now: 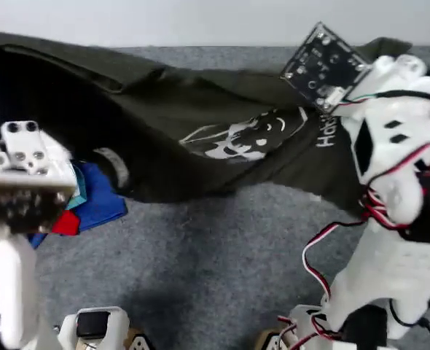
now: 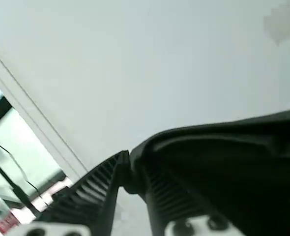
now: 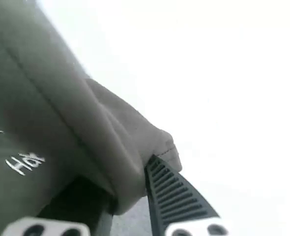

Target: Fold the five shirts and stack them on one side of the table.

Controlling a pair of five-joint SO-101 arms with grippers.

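Observation:
A dark green shirt [image 1: 200, 138] with a white print hangs stretched above the grey table, held up at both ends. My left gripper [image 2: 131, 179] is shut on one edge of the dark green shirt [image 2: 233, 162]. My right gripper [image 3: 132, 189] is shut on a bunched corner of the dark green shirt [image 3: 46, 113], at the upper right in the high view, near the white arm [image 1: 390, 146]. Under the shirt's left part lies a pile of blue and red shirts [image 1: 91, 204].
The grey table [image 1: 222, 255] lies open in the middle and front. Arm bases and red, white and black cables [image 1: 324, 255] stand along the front edge. A pale wall runs behind the table.

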